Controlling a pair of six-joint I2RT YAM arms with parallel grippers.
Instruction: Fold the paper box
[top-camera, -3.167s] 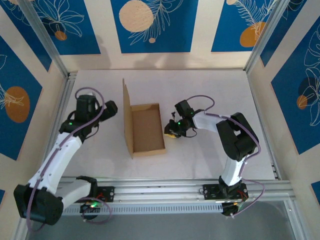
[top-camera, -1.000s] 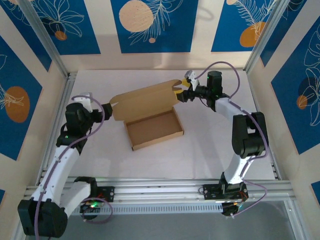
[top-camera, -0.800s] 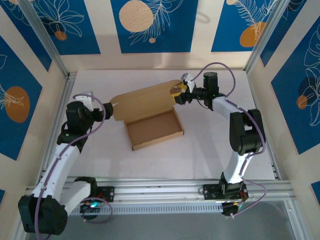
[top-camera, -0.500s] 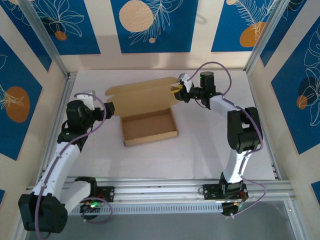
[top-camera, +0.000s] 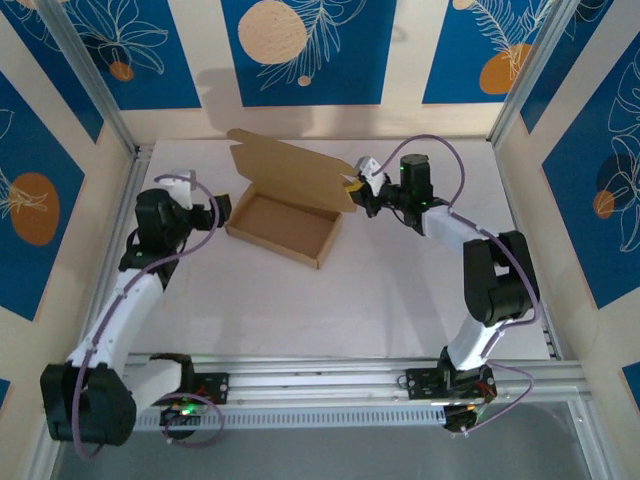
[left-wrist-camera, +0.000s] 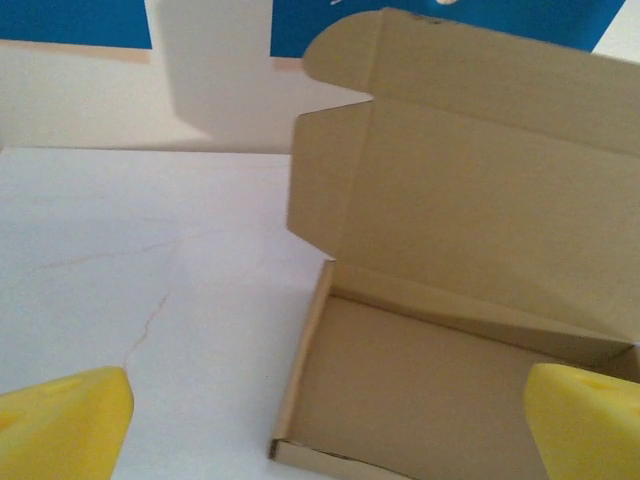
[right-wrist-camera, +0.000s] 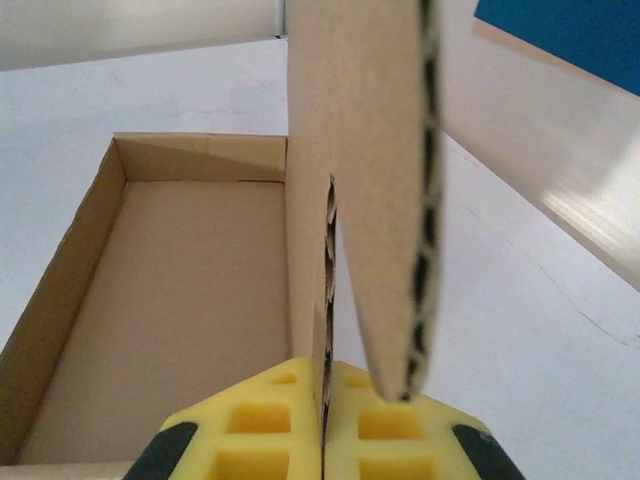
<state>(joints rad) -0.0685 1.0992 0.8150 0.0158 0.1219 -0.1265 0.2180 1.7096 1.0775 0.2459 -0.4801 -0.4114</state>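
The paper box (top-camera: 283, 228) is a shallow brown cardboard tray on the white table, skewed, with its lid (top-camera: 290, 168) standing up along the far side. My right gripper (top-camera: 355, 186) is shut on the lid's right end; in the right wrist view the yellow pads (right-wrist-camera: 275, 425) pinch a thin cardboard edge (right-wrist-camera: 325, 300) beside a hanging flap (right-wrist-camera: 370, 150). My left gripper (top-camera: 222, 210) is open at the tray's left end, touching nothing. In the left wrist view its fingertips (left-wrist-camera: 60, 425) frame the tray (left-wrist-camera: 440, 400) and the lid's side flap (left-wrist-camera: 325, 180).
Blue-and-cream patterned walls (top-camera: 300, 50) and aluminium posts (top-camera: 95, 85) enclose the white table (top-camera: 400, 290). A metal rail (top-camera: 330, 375) with the arm bases runs along the near edge. Open table lies in front of and to the right of the box.
My right gripper has shut on the lid's right end. The box has swung round and shifted left and away, with the lid raised more upright. My left gripper stays open.
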